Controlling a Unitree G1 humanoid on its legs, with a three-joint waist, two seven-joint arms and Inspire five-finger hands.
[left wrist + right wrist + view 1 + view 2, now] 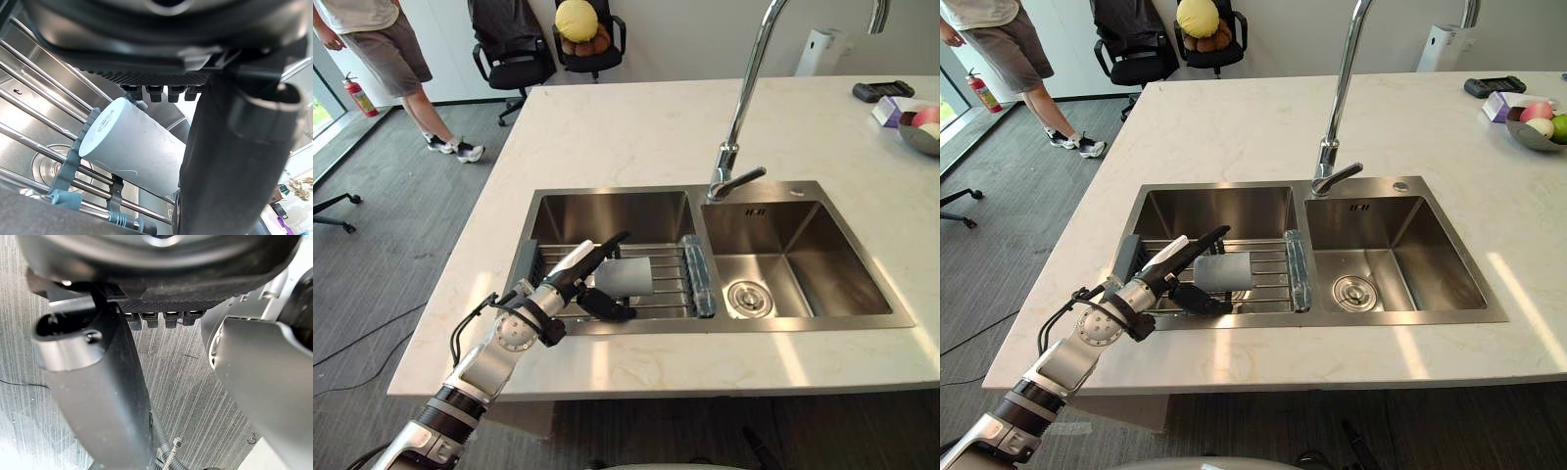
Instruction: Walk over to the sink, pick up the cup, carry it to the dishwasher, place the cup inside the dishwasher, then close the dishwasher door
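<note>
Cup (626, 276) lies sideways on the sink (607, 213) rack (672, 285), just beyond the left robot hand (563, 286), whose straight fingers spread around it, unclosed; base print too small to read.

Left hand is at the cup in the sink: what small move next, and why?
Probably close the left hand round the cup: it lies on its side on the rack, between thumb and open fingers, not yet gripped. The right hand hangs idle.

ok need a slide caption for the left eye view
open left hand at the pale grey cup lying sideways on the wire rack in the steel sink's left basin
</note>
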